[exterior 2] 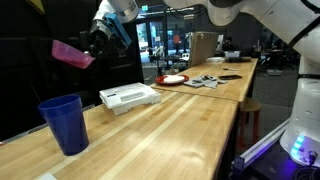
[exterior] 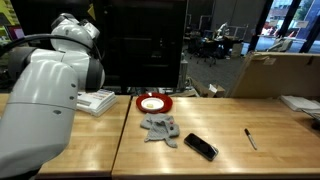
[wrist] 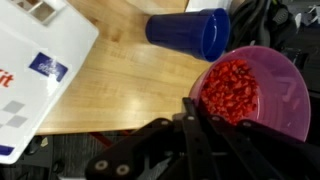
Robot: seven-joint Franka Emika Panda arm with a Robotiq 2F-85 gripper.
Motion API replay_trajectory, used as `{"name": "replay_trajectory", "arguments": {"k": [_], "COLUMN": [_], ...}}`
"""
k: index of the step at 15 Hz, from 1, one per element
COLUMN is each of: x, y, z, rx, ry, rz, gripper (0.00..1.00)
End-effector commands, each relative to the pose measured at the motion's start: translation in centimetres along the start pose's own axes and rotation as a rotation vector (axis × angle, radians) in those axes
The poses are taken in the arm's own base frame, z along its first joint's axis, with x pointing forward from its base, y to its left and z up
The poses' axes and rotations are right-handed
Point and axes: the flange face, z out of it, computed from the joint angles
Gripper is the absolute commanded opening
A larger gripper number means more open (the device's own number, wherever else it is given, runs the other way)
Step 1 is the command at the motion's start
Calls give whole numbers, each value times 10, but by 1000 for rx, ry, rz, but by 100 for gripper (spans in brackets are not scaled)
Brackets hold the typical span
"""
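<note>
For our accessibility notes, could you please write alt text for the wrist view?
The gripper holds a pink cup full of small red pieces above a wooden table. A blue cup and a white box rest on it.

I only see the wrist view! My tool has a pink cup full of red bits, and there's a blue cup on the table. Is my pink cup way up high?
Observer: Yes. In an exterior view the pink cup hangs well above the table, higher than the rim of the blue cup.
Operator: What's past the white box?
Observer: Farther along the table lie a red plate, a grey cloth and a black phone.
</note>
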Motion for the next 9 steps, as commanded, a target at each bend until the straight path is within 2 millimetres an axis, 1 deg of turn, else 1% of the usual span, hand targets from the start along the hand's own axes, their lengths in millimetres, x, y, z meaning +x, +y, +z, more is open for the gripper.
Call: {"name": "replay_trajectory", "arguments": {"k": [1, 5, 7, 9], "x": [-6, -9, -12, -19], "y": [-34, -56, -61, -61], "z": [15, 45, 65, 85], "rx": [83, 152, 181, 201], "ry": [-30, -30, -5, 22], "rz": [41, 107, 158, 213], "gripper": [1, 1, 1, 1]}}
